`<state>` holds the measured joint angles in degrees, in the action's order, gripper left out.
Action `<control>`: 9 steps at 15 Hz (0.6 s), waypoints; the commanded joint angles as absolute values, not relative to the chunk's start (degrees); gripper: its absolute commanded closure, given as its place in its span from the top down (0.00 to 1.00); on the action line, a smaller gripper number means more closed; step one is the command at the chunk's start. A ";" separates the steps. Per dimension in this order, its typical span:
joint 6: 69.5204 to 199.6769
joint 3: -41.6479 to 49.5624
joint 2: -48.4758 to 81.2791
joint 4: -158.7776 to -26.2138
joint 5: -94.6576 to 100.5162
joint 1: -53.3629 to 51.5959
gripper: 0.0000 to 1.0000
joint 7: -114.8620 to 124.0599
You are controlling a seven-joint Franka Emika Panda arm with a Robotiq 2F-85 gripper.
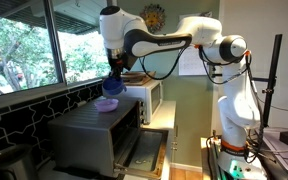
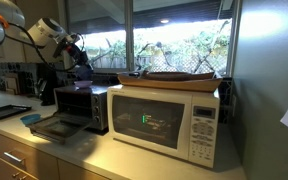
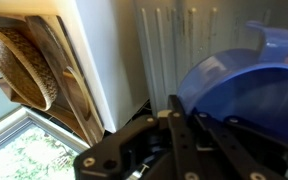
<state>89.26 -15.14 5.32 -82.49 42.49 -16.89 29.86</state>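
My gripper [image 1: 113, 78] hangs over the top of a dark toaster oven [image 1: 99, 130] and appears shut on the rim of a blue plastic cup [image 1: 115, 88]. In the wrist view the fingers [image 3: 184, 128] pinch the cup's edge [image 3: 246, 92], and its handle shows at the upper right. A pale purple bowl [image 1: 107, 104] sits on the oven top just below the cup. In an exterior view the gripper [image 2: 81, 63] and the cup [image 2: 83, 72] are above the oven [image 2: 82, 104], whose door [image 2: 52, 128] lies open.
A white microwave [image 2: 169, 122] stands beside the oven, with a flat wicker tray [image 2: 179, 77] on top; the tray also shows in the wrist view [image 3: 24, 66]. A window is right behind. On the counter lie a small teal item [image 2: 31, 118] and a black tray [image 2: 6, 112].
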 commanded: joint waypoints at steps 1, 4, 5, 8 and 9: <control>89.87 -14.91 6.60 -81.98 45.74 -18.04 0.01 31.79; 89.81 -14.90 7.20 -82.10 48.32 -18.61 0.01 32.57; 89.82 -14.90 7.38 -82.12 49.06 -18.77 0.01 32.84; 90.04 -14.94 7.73 -82.35 51.07 -19.26 0.01 33.66; 90.48 -14.95 7.70 -82.51 51.61 -19.37 0.01 33.97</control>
<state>89.57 -15.14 7.31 -82.49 49.16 -18.46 32.44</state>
